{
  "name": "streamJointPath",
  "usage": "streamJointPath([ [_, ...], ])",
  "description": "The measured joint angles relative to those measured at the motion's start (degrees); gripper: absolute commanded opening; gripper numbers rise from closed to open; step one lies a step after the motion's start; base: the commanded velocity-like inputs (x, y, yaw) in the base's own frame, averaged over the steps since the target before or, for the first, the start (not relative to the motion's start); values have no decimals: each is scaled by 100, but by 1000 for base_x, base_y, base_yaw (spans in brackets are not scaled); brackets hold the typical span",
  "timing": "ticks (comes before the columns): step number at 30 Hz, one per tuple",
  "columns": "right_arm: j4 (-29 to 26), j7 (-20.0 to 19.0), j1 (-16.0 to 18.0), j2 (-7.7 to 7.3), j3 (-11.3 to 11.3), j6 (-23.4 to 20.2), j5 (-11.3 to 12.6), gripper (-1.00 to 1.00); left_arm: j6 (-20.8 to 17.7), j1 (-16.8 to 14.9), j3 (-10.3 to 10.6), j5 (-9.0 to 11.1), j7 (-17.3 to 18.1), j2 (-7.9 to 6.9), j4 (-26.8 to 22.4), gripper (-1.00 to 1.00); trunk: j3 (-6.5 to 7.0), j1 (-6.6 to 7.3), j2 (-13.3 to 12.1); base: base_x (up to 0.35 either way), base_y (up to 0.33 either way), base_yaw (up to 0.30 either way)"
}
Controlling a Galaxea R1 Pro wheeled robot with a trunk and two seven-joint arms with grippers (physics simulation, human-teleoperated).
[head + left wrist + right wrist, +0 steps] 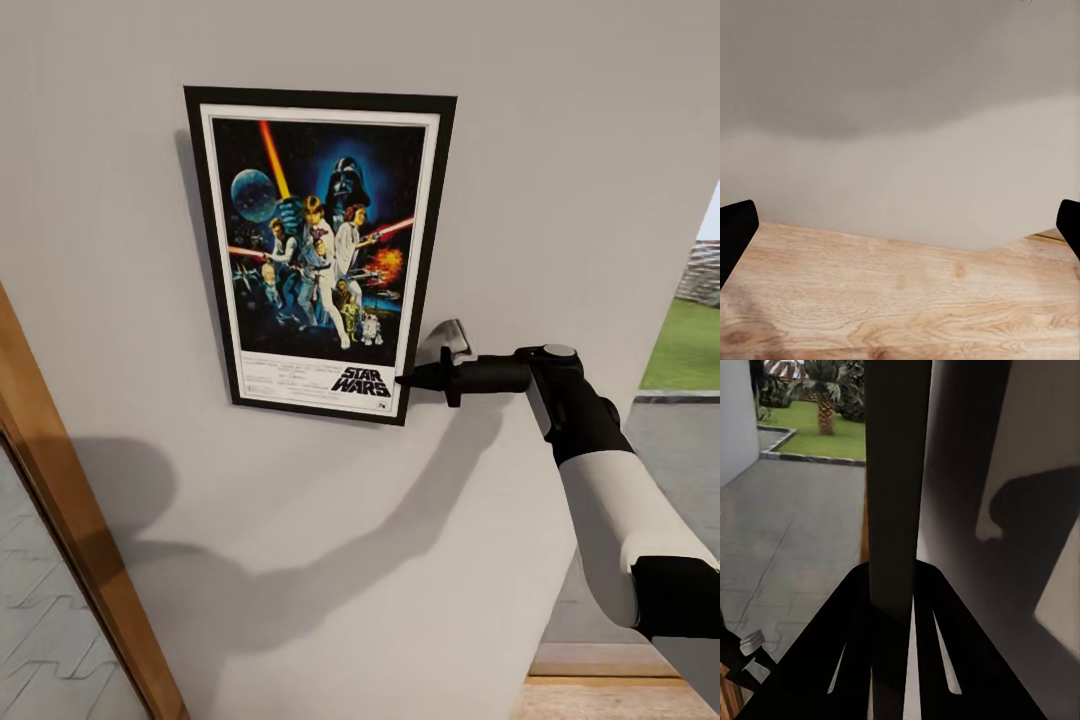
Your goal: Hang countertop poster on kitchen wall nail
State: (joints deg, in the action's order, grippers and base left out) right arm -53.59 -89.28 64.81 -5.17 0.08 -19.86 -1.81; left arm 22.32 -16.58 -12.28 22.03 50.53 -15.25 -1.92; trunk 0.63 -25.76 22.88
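Head view: poster (pixel 320 250) in front of the grey wall (pixel 560 150) with a gap behind it, upright with a slight lean, logo at the bottom. Right gripper (pixel 408 380) pinching the frame's lower right corner, arm reaching in from the side so the artwork and upper edge stay unobstructed. No nail discernible; presumably hidden behind the frame, so whether the poster is hanging on its own or being carried by the grip cannot be told. Arm shadow falling across the wall below. Wooden door frame (pixel 70 520) running along the lower left; lawn and paving showing through an opening at right.

Left wrist view: left gripper (pixel 900 232) standing spread wide, one dark fingertip (pixel 735 232) at each edge of the picture, nothing between them. Pointing at a wooden floor (pixel 900 300) meeting the grey wall; arm apparently parked out of the way while the right arm is doing the work.

Right wrist view: fingers (pixel 844 649) clamping the poster's dark edge, seen end-on as a vertical strip (pixel 896 480) rising between them. Wall at one side carrying the gripper's shadow, paving and garden at the other. Grip at the edge judged suitable for sliding the frame along the wall; releasing before confirming the hang risks a drop.
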Motion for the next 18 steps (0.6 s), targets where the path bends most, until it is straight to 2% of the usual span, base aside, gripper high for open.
streamJointPath([
  [4,0,-5,-5,0,-1,-8,0,-100,0,0,-1,0,1,-10,0,100,0,0,0,0,0,0],
  [5,-97,-30,-5,2,1,-536,24,-100,0,1,-2,0,2,-11,0,100,0,3,9,0,0,0],
  [18,-105,-46,-6,2,-4,-553,28,-100,0,0,-1,0,2,-13,0,100,0,3,7,0,0,0],
])
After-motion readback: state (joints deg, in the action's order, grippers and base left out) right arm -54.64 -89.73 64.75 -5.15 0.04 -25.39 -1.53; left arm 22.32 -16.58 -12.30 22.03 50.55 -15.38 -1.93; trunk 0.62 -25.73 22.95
